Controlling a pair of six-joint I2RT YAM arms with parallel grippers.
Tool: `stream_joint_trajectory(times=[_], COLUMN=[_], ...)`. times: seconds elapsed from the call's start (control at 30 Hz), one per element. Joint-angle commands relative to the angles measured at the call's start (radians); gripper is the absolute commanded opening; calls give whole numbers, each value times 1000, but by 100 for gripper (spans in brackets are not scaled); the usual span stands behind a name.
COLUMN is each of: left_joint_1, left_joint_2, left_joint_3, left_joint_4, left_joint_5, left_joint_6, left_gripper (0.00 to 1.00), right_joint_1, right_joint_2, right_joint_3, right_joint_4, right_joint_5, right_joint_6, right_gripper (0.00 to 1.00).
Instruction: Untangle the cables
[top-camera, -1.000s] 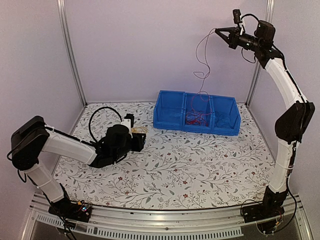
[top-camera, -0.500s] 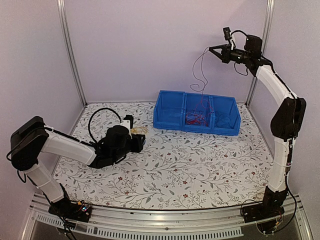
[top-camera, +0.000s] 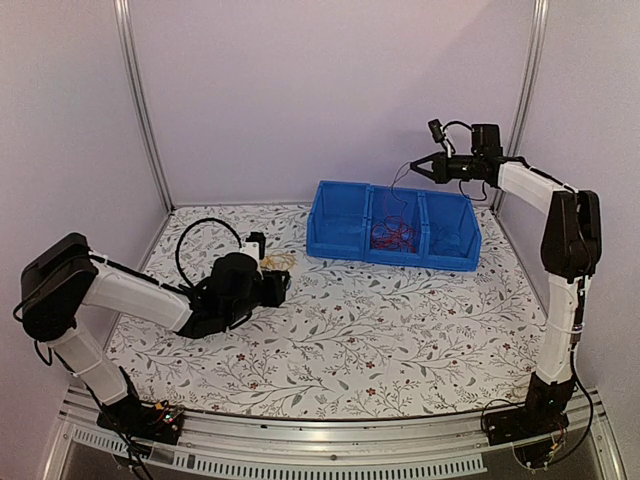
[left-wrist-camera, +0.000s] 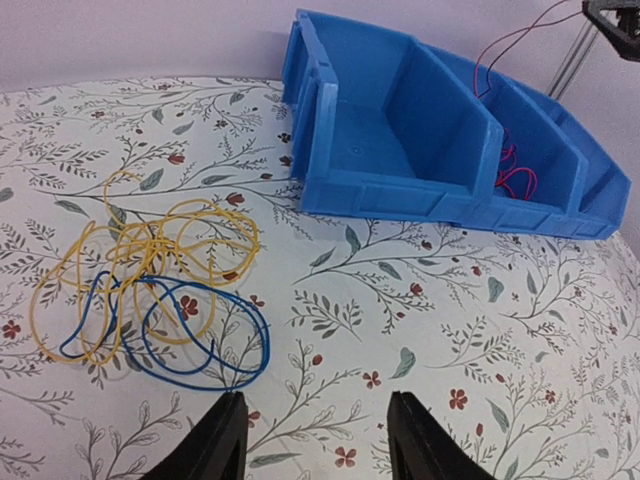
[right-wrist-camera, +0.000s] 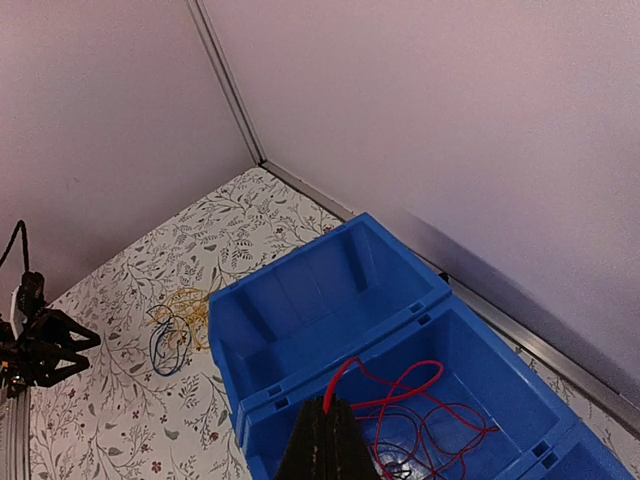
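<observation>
A loose tangle of yellow and blue cables (left-wrist-camera: 150, 290) lies on the flowered table just ahead and left of my left gripper (left-wrist-camera: 310, 445), which is open and empty. It also shows in the top view (top-camera: 278, 261) and the right wrist view (right-wrist-camera: 172, 322). My left gripper (top-camera: 283, 283) sits low by it. Red cables (top-camera: 393, 236) lie in the middle compartment of the blue bin (top-camera: 340, 250). My right gripper (top-camera: 412, 167) is held above that compartment, shut on one red cable (right-wrist-camera: 345, 372) that runs down into the heap (right-wrist-camera: 420, 405).
The blue bin (left-wrist-camera: 380, 190) has three compartments and stands at the back of the table; its left compartment (right-wrist-camera: 320, 300) holds nothing. Pale walls and metal corner posts (top-camera: 140, 110) close the back and sides.
My right arm has come down and to the left from high up, lowering the red cable into the middle compartment. My left arm has barely moved.
</observation>
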Motion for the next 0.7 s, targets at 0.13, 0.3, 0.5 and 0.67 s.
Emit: stream_joint_trajectory(times=[0.13,0.3,0.5,0.67], left_joint_1=[-13,-13,-14,-3], left_joint_2=[-12,-52,-134,-210], left_joint_3=[-19,-30,-30,-31], left_joint_4=[7,-10,-82,-158], left_joint_5=[-4,-10,-18,-47], left_joint_6=[-15,-26,-39,-39], left_gripper=[48,48,48,52], right_joint_1=[31,96,141,161], right_joint_2=[65,122,231,250], right_joint_3=[59,90,180,175], right_joint_4=[-177,-272,-362,-396], right_joint_5=[74,263,457,550], right_joint_6=[-84,-171,-196,-214], right_gripper=[0,0,0,0])
